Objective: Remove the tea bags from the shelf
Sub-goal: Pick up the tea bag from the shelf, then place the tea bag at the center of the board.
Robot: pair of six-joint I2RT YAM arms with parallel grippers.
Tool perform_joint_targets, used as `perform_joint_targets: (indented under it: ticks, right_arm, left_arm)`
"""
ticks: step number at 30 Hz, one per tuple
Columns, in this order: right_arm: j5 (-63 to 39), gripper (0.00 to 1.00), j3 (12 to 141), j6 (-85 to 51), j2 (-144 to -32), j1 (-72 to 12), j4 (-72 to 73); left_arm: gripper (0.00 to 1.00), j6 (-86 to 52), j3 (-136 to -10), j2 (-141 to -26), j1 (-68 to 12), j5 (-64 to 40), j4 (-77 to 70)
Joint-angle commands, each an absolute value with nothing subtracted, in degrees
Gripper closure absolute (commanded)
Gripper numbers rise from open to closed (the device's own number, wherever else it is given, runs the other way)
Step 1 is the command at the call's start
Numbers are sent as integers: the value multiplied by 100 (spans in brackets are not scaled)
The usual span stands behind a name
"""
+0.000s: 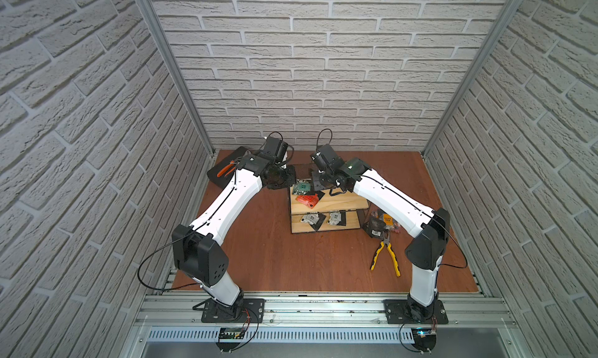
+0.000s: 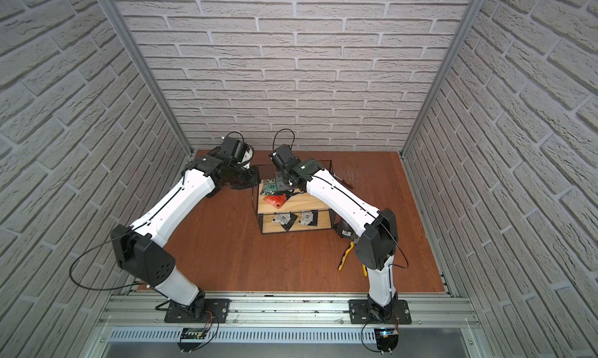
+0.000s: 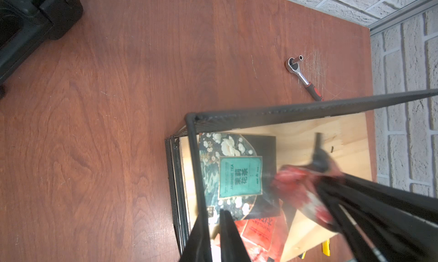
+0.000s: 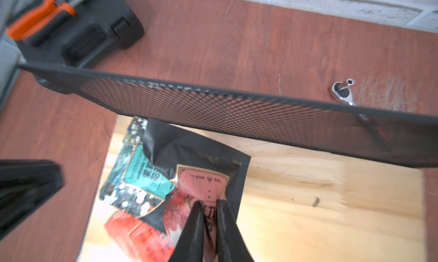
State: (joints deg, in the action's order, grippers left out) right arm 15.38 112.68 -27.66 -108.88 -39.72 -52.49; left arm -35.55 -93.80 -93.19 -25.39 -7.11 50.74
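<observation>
As right claw [image 4: 209,203] pinches sachet [image 4: 203,178], shelf rim [image 4: 213,90] near.

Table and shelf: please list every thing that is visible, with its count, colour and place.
shelf: one, pale wood boards in black mesh frame, middle of table
tea bags, upper board: at least three; green, red-orange, one black tea bag with pink label
tea bags, lower board: two, white-grey print on black
tea bags, pile: number unclear, dark, table right of shelf
pliers: one, yellow-black handles, table right of shelf
tool case: one, black, far left corner
tool: one, orange handles, on case
wrench: one, silver, red-black grip, behind shelf
table: one, red-brown wood
left claw: shut, at shelf's far left corner
right claw: closed on the black tea bag
</observation>
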Motion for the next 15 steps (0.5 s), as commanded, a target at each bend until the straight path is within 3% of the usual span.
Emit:
perform_joint_targets:
  ticks: [1, 9, 15]
  right_arm:
    - [1675, 85, 11109, -2751, -10352, -3952, -5142]
    - [2126, 86, 10775, -2813, -9458, -3771, -5130]
    - [2026, 86, 10135, -3008, -8562, -2917, -5205]
  left_arm:
    - [85, -3463, -9549, -9302, -2602, -757, 4967]
    - [85, -3467, -9570, -9317, -2611, -749, 4968]
    - [85, -3463, -9579, -9338, -2613, -764, 4968]
